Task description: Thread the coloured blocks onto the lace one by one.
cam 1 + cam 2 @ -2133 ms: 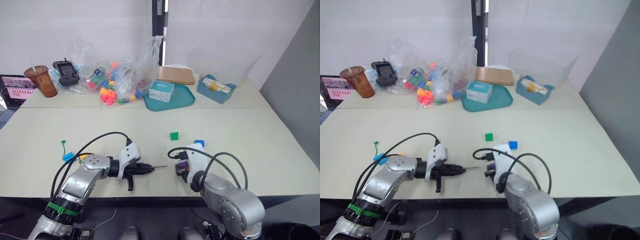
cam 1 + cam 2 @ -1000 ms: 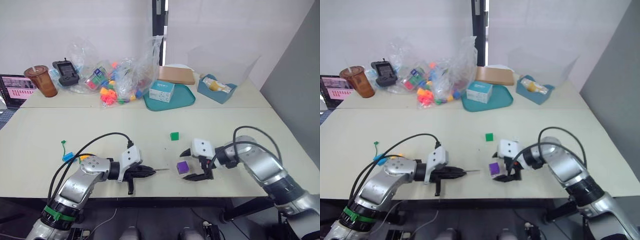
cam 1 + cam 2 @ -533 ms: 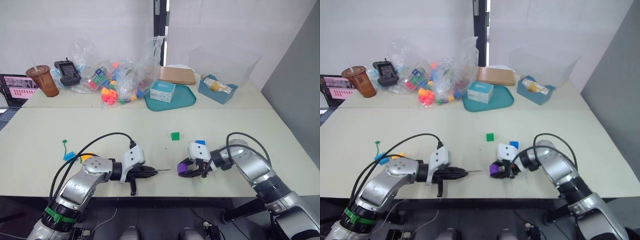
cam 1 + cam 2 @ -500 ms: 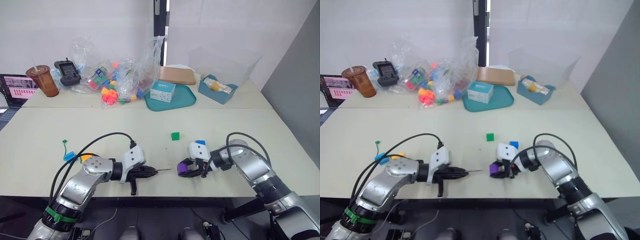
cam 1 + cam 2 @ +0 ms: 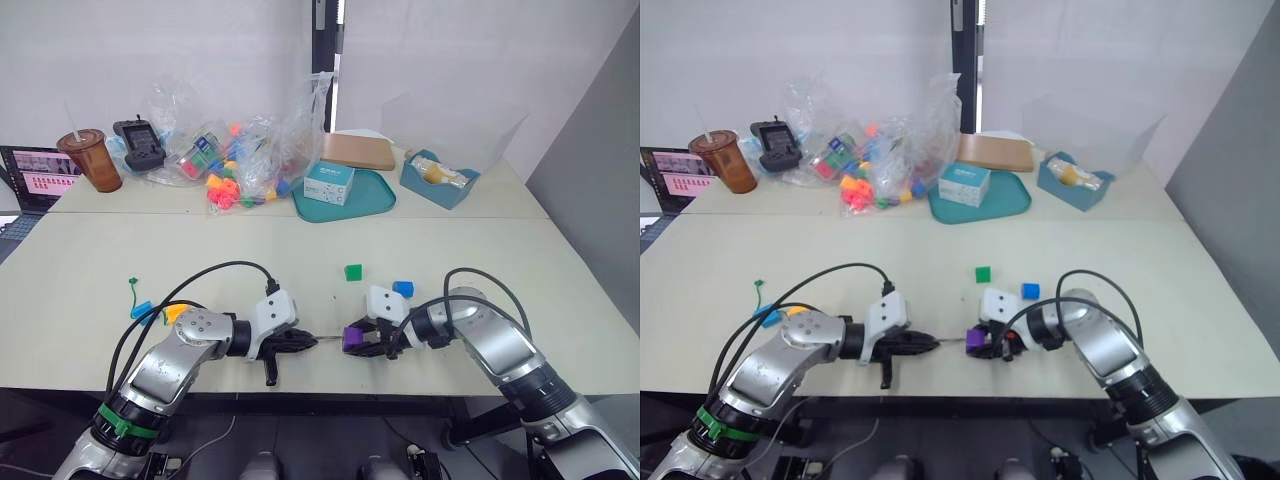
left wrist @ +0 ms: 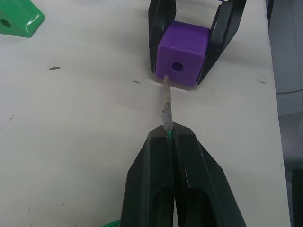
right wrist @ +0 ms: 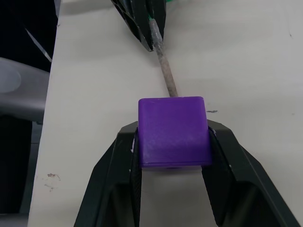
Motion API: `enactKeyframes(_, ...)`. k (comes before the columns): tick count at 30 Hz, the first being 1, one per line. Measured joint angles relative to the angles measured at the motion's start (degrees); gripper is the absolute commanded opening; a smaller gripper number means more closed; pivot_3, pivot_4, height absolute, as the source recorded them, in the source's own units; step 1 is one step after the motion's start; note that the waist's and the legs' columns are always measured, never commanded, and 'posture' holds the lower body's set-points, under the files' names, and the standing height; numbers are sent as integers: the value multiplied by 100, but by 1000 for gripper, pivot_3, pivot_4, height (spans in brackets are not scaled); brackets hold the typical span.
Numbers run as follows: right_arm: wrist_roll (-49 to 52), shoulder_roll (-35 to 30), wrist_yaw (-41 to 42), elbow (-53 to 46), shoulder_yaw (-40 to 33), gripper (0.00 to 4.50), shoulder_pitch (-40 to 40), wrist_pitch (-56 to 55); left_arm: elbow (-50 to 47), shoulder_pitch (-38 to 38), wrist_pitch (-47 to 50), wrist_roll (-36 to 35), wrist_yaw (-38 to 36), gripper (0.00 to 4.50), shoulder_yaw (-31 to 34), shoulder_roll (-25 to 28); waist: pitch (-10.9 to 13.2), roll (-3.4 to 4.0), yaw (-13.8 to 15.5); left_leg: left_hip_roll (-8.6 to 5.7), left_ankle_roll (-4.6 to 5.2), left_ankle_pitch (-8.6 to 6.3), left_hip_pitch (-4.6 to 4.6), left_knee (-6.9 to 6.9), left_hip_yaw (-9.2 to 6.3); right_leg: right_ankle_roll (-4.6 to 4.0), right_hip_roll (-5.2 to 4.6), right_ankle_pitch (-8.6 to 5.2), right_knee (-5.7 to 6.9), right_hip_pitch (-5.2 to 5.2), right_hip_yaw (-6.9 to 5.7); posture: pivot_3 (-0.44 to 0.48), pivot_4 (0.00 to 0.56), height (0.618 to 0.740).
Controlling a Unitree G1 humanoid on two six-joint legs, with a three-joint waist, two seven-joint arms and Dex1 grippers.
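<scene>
Centrally, near the table's [image 5: 560,290] front edge, the right gripper [image 5: 356,338] pinches a glossy purple cube [image 5: 352,339], and in the left wrist view the left gripper [image 6: 172,136], fingers pressed together, clamps the lace's [image 6: 166,103] stiff rough tip just beside the cube's round hole.

I saw a purple block [image 6: 182,46] between the black fingers [image 6: 161,19] of the right hand [image 5: 366,339]. The left hand [image 5: 295,341] was black too, and the lace [image 6: 167,135] showed bright green where it left those fingers, its stiff tip [image 6: 165,100] a dull grey-brown. On the pale cream counter [image 5: 300,250] I noted a green block [image 5: 352,271] and a blue block [image 5: 402,288]. Farther back sat a teal tray [image 5: 375,198], a tan board [image 5: 357,151], a brown cup [image 5: 89,161] and a pink, orange and yellow toy jumble [image 5: 232,185].
</scene>
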Motion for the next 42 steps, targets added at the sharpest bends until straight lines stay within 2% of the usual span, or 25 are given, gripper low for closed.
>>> enactKeyframes(24,-437,-24,94,-19,179,1201,-126,-99,-11,-85,92,-15,15,0,-47,-148,0,0,4,0,0,0,6,1,-1,0,0,0,2,5,0,0,150,740)
enactKeyframes(31,-434,-29,118,-11,179,1201,-128,-77,40,309,-164,-235,-26,0,183,-131,-1,0,6,1,0,0,7,1,-1,0,0,0,2,5,-1,0,150,740)
enactKeyframes(42,-433,-30,214,-6,178,1201,-128,-75,183,328,-214,-362,127,0,291,-340,-1,0,8,0,0,0,7,2,-1,0,0,0,2,5,0,0,150,740)
